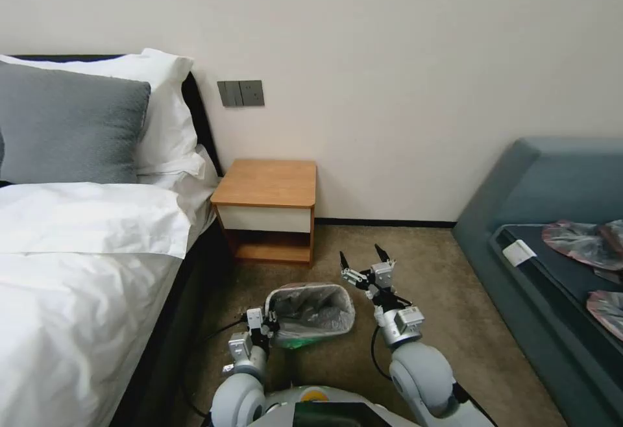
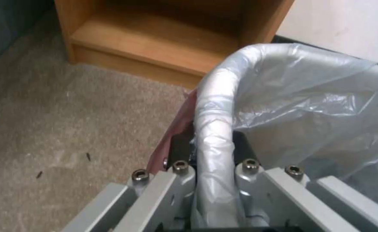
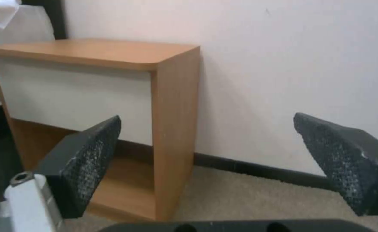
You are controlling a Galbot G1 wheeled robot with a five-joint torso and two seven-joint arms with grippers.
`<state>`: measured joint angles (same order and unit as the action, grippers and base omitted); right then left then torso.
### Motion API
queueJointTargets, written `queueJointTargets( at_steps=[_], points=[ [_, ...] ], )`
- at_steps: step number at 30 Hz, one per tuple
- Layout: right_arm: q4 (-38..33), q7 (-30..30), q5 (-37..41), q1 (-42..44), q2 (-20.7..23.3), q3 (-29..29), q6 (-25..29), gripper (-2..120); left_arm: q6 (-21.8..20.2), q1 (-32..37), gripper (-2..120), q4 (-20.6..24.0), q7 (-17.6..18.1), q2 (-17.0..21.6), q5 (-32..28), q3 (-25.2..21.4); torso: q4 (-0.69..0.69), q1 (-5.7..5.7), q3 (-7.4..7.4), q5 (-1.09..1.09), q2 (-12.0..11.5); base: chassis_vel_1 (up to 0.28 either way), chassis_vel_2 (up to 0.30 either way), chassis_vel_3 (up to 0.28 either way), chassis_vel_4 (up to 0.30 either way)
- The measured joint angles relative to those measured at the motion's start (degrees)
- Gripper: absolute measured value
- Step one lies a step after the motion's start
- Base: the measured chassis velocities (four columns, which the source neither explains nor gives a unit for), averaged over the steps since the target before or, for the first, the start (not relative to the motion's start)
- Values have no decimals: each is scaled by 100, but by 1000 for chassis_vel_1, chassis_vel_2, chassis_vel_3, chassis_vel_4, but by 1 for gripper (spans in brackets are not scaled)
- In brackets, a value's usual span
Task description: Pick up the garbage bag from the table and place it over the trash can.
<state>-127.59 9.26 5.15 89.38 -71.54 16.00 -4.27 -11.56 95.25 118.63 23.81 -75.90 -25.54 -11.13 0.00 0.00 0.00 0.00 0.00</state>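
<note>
The garbage bag [image 1: 311, 310] is lining the cream-white trash can [image 1: 295, 339], which is sitting on the carpet [image 1: 415, 265] in front of the wooden nightstand [image 1: 267, 183], its grey plastic folding over the rim with a pink edge hanging down outside. The left gripper [image 1: 268, 324] is pinching the bag-covered rim at the can's near left side, one finger [image 2: 178, 149] outside and one inside. The right gripper [image 1: 363, 258] is hovering just beside the can's far right corner, its pads [image 3: 90, 161] spreading wide apart and holding nothing.
</note>
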Motion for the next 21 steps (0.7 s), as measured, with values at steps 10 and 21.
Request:
queueJointTargets(
  at_steps=[10,21],
  points=[
    [66,16,16,-5,9,7,12,100,-84,-71,8,-18,10,43,185,-8,-1,0,0,-1,0,0,0,0,0],
    [123,28,0,46,-54,-19,29,100,-15,-222,44,-8,-201,91,436,-132,-1,0,0,0,0,0,0,0,0]
  ],
)
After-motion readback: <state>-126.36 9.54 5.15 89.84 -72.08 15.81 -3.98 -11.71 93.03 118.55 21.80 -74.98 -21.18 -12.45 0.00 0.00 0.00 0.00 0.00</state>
